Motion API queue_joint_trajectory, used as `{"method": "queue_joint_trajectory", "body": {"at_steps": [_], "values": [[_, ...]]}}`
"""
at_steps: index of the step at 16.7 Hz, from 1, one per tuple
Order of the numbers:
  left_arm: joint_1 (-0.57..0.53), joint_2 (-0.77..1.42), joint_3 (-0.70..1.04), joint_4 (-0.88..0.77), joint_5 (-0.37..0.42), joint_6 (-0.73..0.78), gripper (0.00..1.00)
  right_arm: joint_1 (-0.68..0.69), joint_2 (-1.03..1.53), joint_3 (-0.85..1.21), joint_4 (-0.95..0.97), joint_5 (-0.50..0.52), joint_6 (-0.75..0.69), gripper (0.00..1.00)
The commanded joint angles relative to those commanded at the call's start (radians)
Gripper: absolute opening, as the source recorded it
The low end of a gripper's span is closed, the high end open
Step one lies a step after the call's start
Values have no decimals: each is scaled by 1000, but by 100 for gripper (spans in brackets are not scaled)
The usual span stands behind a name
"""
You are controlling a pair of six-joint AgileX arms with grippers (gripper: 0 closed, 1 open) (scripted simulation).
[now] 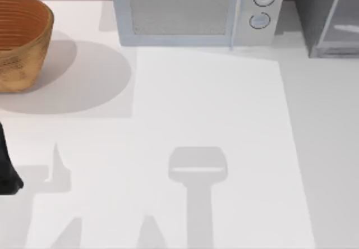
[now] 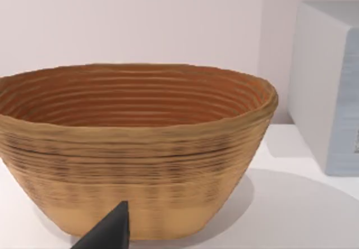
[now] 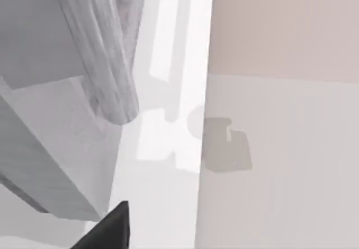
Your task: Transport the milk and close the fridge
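The fridge (image 1: 328, 19) stands in the top view's upper right corner, its pale door panel angled as if ajar. Where the milk sits I cannot tell. My right gripper (image 3: 107, 231) hangs close by the door's handle (image 3: 106, 64), so I judge closing is the step in hand, and it calls for a steady push on the panel. Whether either gripper is released or clenched I cannot tell. The microwave (image 1: 196, 13) stands near the fridge's left side, and the table (image 1: 224, 120) lies open below. My left arm (image 1: 7, 170) is parked at the left edge, facing the basket (image 2: 134, 148).
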Motion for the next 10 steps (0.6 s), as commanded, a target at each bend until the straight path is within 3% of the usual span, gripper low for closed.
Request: {"method": "queue_joint_trajectory", "body": {"at_steps": [6,10], "values": [[0,0,0,0,0,0,100,316,2,-11,415,83,509,100],[0,0,0,0,0,0,100,449,-7,-32,633,130,760,100]]}}
